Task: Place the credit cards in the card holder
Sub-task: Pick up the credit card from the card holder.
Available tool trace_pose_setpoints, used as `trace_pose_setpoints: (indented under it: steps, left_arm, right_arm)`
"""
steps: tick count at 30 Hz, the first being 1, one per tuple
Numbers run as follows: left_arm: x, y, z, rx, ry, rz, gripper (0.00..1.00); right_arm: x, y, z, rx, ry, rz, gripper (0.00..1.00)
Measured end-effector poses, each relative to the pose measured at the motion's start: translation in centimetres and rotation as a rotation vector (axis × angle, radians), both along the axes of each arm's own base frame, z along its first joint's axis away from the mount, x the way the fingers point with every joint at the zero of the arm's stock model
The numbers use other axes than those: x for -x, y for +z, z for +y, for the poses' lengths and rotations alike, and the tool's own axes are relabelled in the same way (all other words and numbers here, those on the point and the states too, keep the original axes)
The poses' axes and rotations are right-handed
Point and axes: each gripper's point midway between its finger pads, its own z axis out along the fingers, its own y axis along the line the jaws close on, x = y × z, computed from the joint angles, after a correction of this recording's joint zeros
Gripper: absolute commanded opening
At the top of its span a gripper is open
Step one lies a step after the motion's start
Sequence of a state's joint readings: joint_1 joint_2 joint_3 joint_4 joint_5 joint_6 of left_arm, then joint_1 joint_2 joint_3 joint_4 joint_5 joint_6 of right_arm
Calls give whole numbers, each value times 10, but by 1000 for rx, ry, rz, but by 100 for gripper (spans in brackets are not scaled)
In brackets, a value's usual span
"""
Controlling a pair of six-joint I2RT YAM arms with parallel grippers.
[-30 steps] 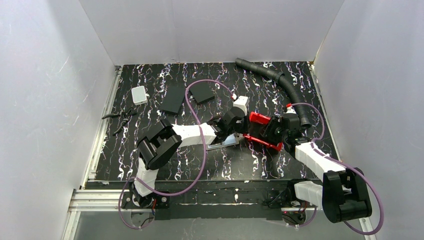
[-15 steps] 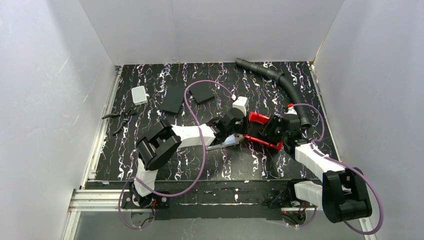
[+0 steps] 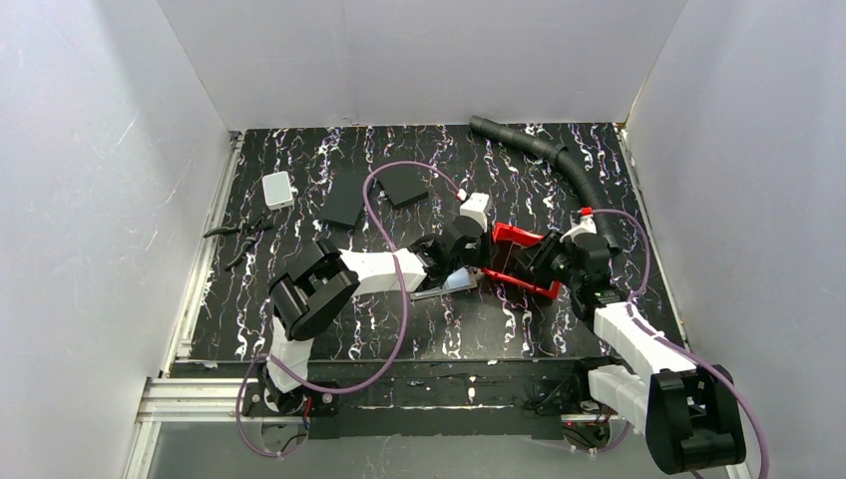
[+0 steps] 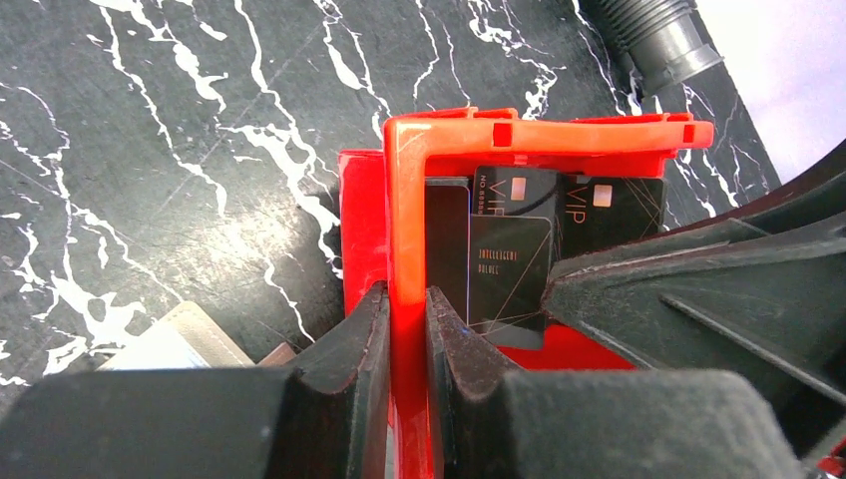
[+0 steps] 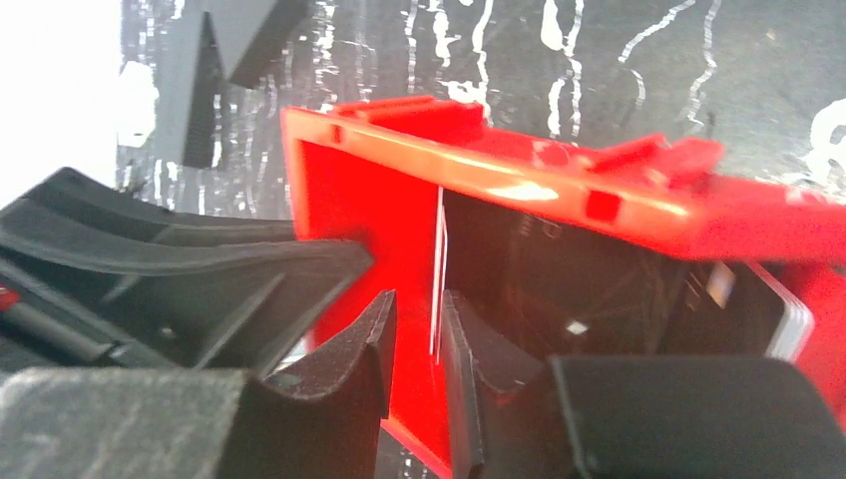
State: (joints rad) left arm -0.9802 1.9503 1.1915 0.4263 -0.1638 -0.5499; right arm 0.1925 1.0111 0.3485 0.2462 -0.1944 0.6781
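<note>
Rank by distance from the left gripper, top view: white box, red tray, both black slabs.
1. Red tray, clamped in the left gripper.
2. Right black slab, far centre.
3. Left black slab, beside it.
4. White box, far left.

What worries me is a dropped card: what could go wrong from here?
1. The right jaws straddle one card's thin edge inside the red tray; closing off-centre could miss it or snag its neighbours.
2. The left jaws pinch only the tray's wall, so pulling the card might tilt or drag the tray.
3. The credit cards lie overlapped; lifting one might carry another out.
</note>
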Motion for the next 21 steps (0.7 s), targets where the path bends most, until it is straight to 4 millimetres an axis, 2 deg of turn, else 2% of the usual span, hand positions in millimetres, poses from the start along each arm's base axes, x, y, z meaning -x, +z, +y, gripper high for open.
trace_pose_setpoints:
  steps: [4,9,13,21]
  left_arm:
    - [9,1,-7,18,-44,10,0]
    - [28,1,-19,30,-109,26,0]
    - [30,-3,-17,27,-114,34,0]
    - [28,-3,-16,28,-99,34,0]
  right_arm:
    - [0,11,7,-41,25,-29,31]
    - [0,3,13,-67,48,7,31]
    - [1,-2,14,-61,49,24,29]
    - [6,-16,-1,25,2,89,2]
